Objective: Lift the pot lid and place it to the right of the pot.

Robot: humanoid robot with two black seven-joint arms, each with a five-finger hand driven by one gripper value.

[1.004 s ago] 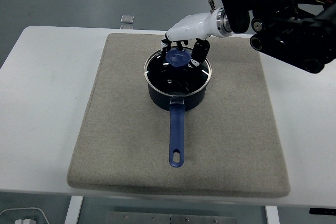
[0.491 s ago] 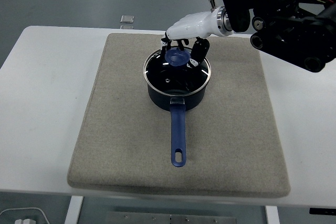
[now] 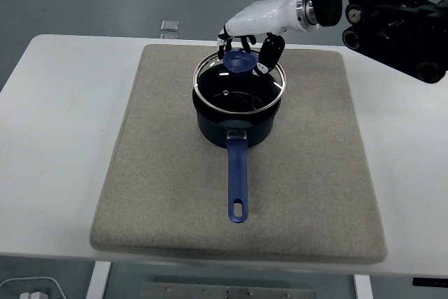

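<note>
- Even, bright light from overhead; the white surface reads clean without blown-out patches.
- Shadows are soft and short, a faint one hugging the pot on the grey mat.
- Small glints run along the glass lid rim.
- Focus is sharp throughout, with no motion blur.
</note>
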